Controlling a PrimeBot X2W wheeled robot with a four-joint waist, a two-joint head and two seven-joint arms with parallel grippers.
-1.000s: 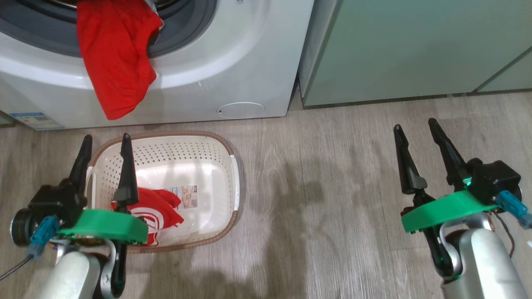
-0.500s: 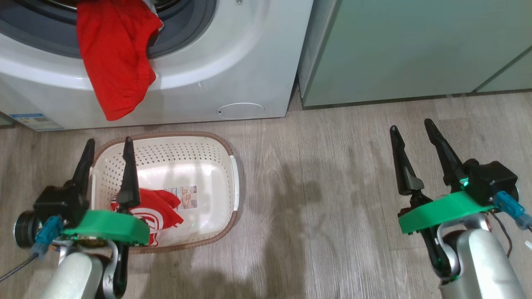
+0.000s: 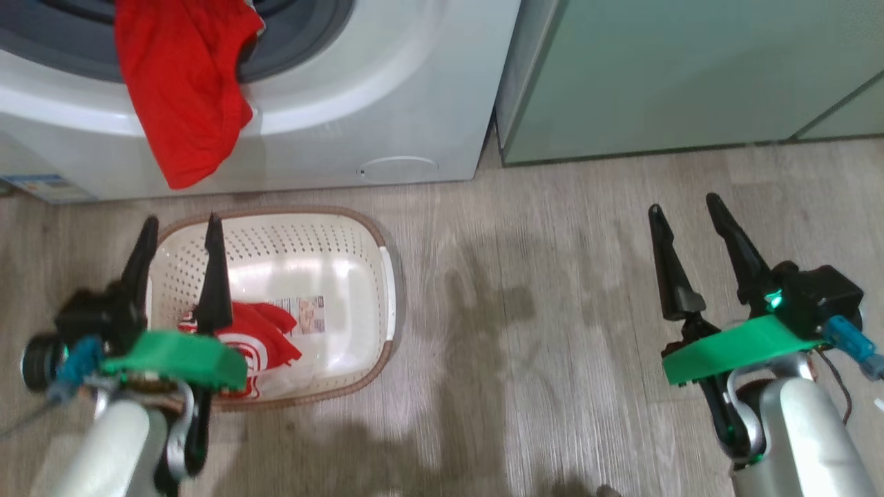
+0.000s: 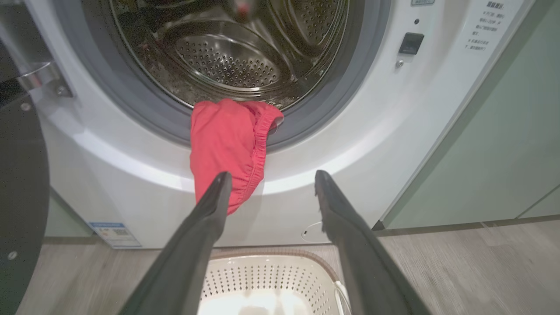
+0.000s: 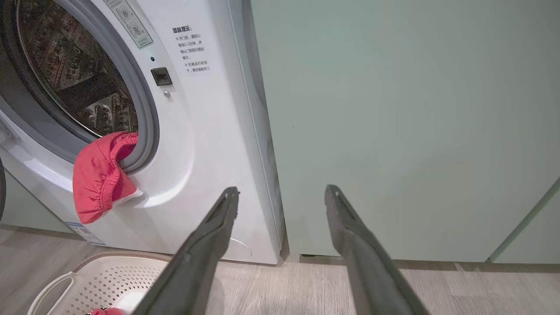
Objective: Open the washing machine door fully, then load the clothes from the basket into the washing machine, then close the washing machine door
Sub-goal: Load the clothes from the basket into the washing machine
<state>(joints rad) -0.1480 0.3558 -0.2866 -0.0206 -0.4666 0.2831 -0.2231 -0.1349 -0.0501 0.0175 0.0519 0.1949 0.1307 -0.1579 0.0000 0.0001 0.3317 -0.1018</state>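
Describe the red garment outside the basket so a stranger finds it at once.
Find the white washing machine beside the green cabinet. A plain red garment hangs over its door opening's lower edge. The other garment, in the basket, has white stripes.

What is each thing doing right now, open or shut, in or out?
washing machine door: open.
draped red garment: hanging half out over the gasket.
basket: on the floor, one garment inside.
striped red garment: lying in the basket.
left gripper: open, empty.
right gripper: open, empty.
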